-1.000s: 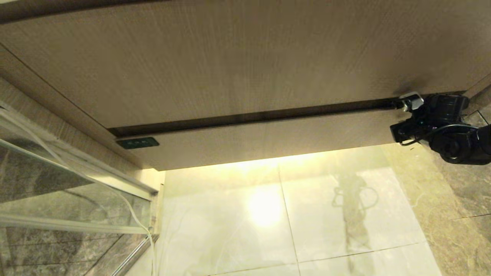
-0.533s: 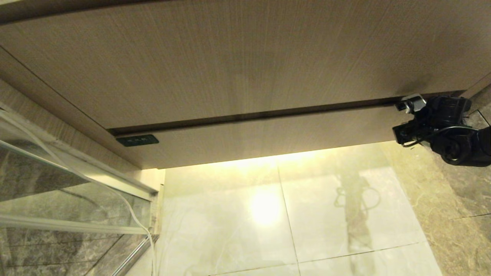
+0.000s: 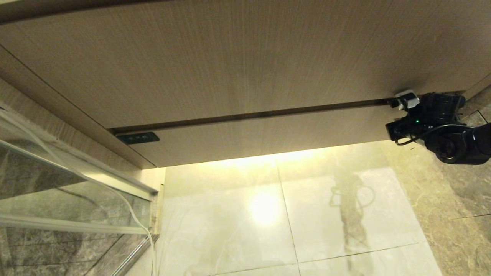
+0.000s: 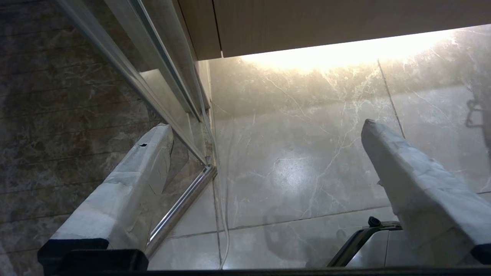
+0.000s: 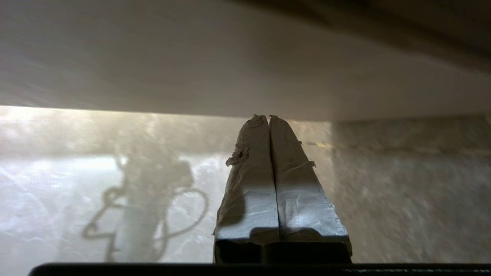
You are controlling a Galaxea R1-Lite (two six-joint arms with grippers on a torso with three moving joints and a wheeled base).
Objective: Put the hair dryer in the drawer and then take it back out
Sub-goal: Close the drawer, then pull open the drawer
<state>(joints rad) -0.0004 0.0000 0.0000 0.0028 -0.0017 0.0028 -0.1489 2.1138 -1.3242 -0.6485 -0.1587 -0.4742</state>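
Showing only its flat wood-grain front, the drawer (image 3: 268, 136) runs across the head view below a taller panel (image 3: 238, 61), with a thin dark gap between the two. A small dark label (image 3: 138, 137) sits at the front's left end, near its top edge. The dryer is in none of the views.

The right end effector (image 3: 404, 100) is at the drawer's right end, its taped tips at the top edge where the gap runs. In the right wrist view the right end effector (image 5: 268, 119) has its two fingers pressed flat together with nothing between them, the tips just under the wooden face.

The left end effector (image 4: 264, 130) shows in its own wrist view only, fingers spread wide and holding nothing, hanging over the floor (image 4: 299, 161) near a glass door's metal frame (image 4: 180, 207).

Under the drawer a strip of warm light falls on pale marble floor tiles (image 3: 268, 214). A thin white cord (image 3: 130, 209) hangs beside the glass at the left.
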